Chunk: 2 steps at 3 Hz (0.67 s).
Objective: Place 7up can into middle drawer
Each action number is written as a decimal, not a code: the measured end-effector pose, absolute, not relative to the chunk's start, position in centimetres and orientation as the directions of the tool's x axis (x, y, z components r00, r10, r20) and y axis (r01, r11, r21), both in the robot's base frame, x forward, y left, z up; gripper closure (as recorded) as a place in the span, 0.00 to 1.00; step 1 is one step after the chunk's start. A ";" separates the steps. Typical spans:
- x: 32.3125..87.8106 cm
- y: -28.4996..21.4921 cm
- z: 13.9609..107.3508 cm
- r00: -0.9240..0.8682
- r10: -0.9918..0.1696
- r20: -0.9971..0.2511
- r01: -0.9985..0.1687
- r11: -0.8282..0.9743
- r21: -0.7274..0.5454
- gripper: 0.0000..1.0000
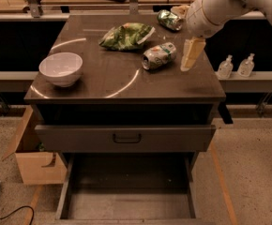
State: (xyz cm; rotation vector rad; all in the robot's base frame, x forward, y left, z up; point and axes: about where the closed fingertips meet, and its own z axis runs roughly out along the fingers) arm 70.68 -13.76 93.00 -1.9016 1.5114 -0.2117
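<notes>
View I am watching from the remote station, looking down on a dark brown cabinet top [103,86] that is showing curved glare streaks. The arm [211,11] is reaching in from the upper right, and the gripper [187,64] is hanging point-down over the top's right-hand edge; it is released. The 7up can [159,56] is lying on its side on the cabinet top, just beside the gripper on the side toward the cabinet's centre, apart from it. Beyond the gripper, near the back edge, a darker green can [170,19] is lying. Past the 7up can and farther from the gripper, a green crisp bag [126,35] is resting crumpled. A white bowl [61,68] is sitting well apart from the gripper, by the opposite edge. Below the gripper's level, a shut drawer front [126,138] is showing a black loop handle, and beneath it the middle drawer [126,205] is standing pulled out with its floor bare. On the outer side of the gripper, two small clear bottles [225,67] are standing on a low ledge. A cardboard box [35,165] is sitting open on the speckled floor [248,172] at the cabinet's left side, with a black cable [4,214] trailing near it.
</notes>
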 end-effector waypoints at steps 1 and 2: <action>71.9 -11.8 92.1 0.362 -0.892 -0.270 -0.798 -0.146 -0.585 0.00; 73.2 -11.2 90.7 0.393 -0.889 -0.236 -0.802 -0.207 -0.560 0.00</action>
